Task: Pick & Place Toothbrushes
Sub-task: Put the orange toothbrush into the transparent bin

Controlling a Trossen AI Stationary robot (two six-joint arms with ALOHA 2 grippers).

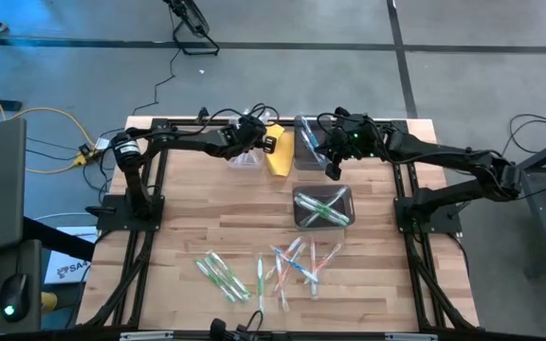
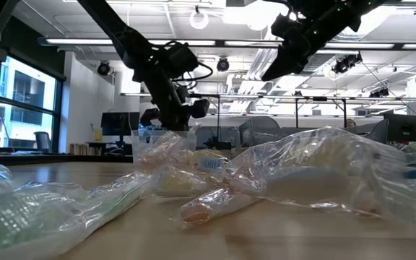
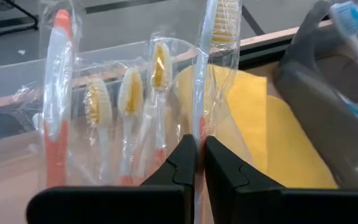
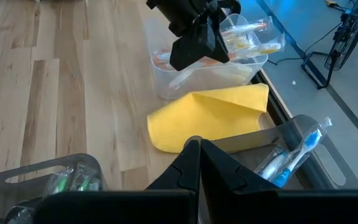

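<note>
Toothbrushes (image 1: 297, 265) lie loose in their wrappers on the near part of the table (image 1: 197, 218), apparently waiting to be sorted by colour. The left gripper (image 3: 196, 163), over the clear bin (image 4: 166, 78) of orange brushes, is clamped on one wrapped orange toothbrush (image 3: 213, 37), likely for dropping in. The right gripper (image 4: 196, 152) hovers closed and empty near the yellow cloth (image 4: 210, 118)

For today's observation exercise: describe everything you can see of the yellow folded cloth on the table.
The yellow cloth is plain, soft-looking and folded into a rough wedge, with one edge curling up. It lies flat on the wooden table near the far edge, between the clear bin of orange toothbrushes and the dark bin with blue toothbrushes. It seems to touch both bins. Neither gripper holds it.
</note>
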